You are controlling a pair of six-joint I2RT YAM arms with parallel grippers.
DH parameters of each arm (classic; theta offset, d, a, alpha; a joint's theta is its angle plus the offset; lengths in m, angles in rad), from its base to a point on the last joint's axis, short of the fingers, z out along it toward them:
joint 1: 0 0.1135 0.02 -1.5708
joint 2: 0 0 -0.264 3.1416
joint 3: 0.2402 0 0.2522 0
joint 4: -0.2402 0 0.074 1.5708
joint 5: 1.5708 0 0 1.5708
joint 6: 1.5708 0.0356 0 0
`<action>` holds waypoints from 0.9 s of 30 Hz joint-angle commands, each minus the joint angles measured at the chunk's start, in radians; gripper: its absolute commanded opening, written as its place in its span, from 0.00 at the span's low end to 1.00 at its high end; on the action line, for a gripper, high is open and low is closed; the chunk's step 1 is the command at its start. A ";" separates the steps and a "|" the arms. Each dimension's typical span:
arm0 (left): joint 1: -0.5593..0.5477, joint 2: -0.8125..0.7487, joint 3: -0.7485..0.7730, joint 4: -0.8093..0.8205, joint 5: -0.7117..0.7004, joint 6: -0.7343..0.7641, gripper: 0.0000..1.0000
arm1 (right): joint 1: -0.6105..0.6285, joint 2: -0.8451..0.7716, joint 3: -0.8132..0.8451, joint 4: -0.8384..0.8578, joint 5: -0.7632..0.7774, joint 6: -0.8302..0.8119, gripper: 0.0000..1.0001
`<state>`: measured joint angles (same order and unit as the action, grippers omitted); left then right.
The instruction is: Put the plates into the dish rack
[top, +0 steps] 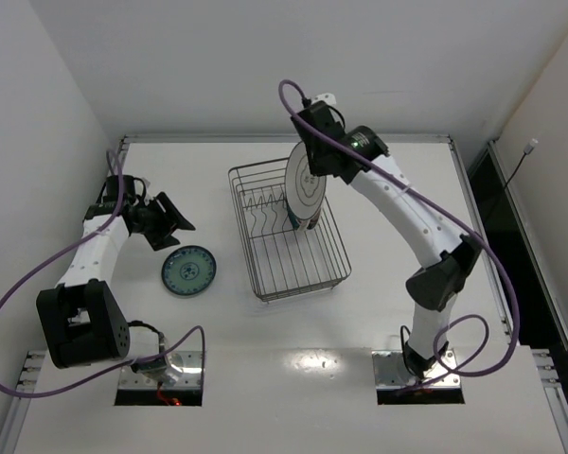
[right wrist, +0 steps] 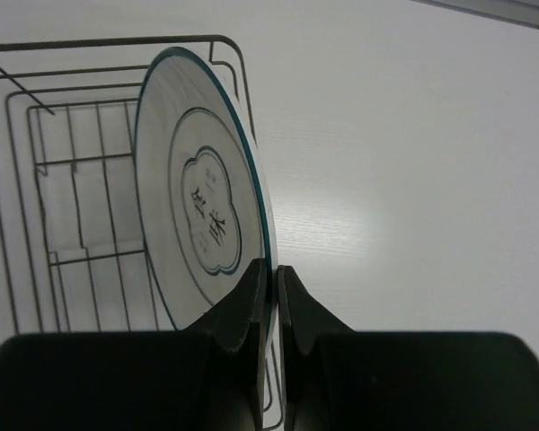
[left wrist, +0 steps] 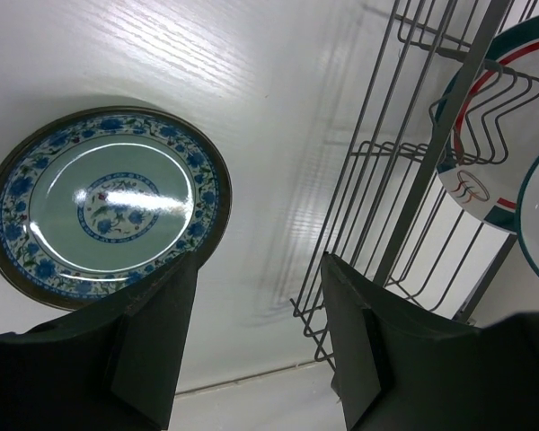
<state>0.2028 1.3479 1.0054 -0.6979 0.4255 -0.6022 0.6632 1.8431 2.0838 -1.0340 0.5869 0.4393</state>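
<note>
Seen from above, a white table (top: pixel 293 345) is enclosed by white walls, with bare surface left around the dish rack (top: pixel 303 289). In the left wrist view, a small teal plate (left wrist: pixel 108 205) lies flat beside the rack, below the left gripper (left wrist: pixel 260 265), which is held half open and empty. In the right wrist view, a grey-white plate (right wrist: pixel 198 215) is held upright by its rim at the rack's far end, clamped in the right gripper (right wrist: pixel 271 278).
</note>
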 commanded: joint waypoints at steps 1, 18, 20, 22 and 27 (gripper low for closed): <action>0.006 -0.032 0.027 0.001 0.001 0.018 0.54 | 0.027 0.027 0.073 0.017 0.175 -0.036 0.00; 0.006 -0.050 0.018 -0.017 0.001 0.018 0.54 | 0.110 0.212 0.159 0.016 0.358 -0.080 0.00; 0.006 -0.050 0.018 -0.017 0.001 0.018 0.54 | 0.122 0.228 0.171 0.006 0.393 -0.080 0.00; 0.006 -0.050 0.018 -0.017 0.001 0.018 0.54 | 0.144 0.240 0.193 -0.006 0.441 -0.070 0.00; 0.006 -0.059 0.009 -0.017 0.001 0.018 0.54 | 0.185 0.197 0.199 0.097 0.519 -0.164 0.00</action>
<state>0.2028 1.3262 1.0054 -0.7143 0.4255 -0.6018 0.8204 2.0930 2.2196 -1.0145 0.9676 0.3496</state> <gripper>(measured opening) 0.542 0.021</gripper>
